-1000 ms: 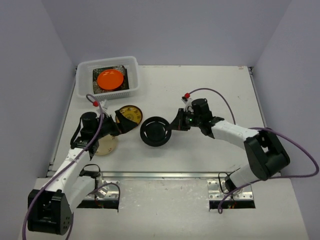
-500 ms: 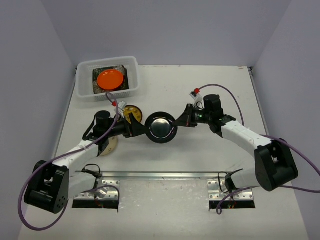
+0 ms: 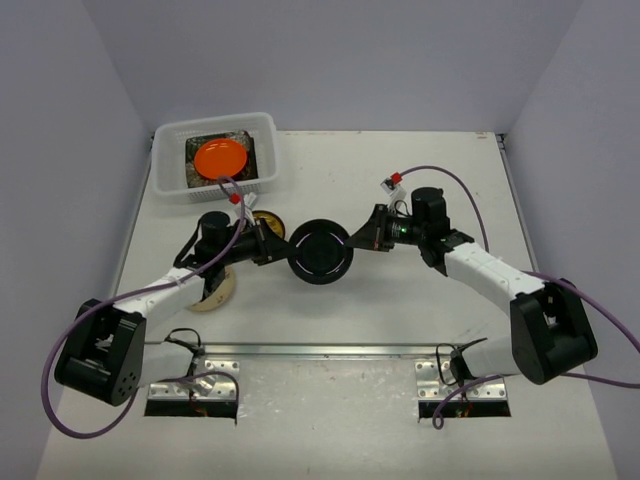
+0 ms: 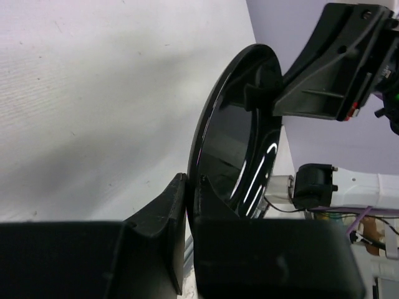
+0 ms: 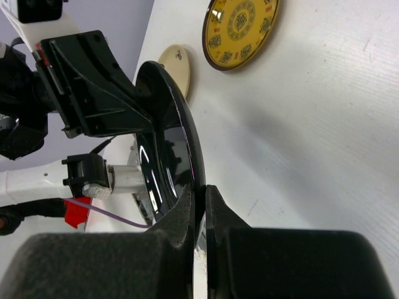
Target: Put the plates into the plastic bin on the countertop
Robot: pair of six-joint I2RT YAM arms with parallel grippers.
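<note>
While both arms met over the middle of the countertop [image 3: 400, 180], I judged the step in hand to be a hand-over of the black plate [image 3: 320, 252], which was held up in the air at the centre of the top view. From the left side of the frame the left gripper [image 3: 280, 246] was clamped on the plate's near rim, its two fingers [image 4: 168, 212] pinching the edge in its wrist view. From the right, the right gripper [image 3: 356, 243] was pressed together on the opposite rim, so the plate was held from both sides at once. At the upper left sat the plastic bin [image 3: 214, 121], with the orange plate [image 3: 220, 158] already lying inside it. Just beside the left arm lay the yellow-patterned plate [image 3: 264, 221], and partly under that arm lay the cream plate [image 3: 214, 292], both on the countertop and not yet binned. Since the bin sat on the left arm's side, I reckoned the next move called for the right jaws to part and back away to the right without dragging the rim. After that the left arm alone would need to carry the plate to the upper left, tip it flat and lower it over the orange one.
</note>
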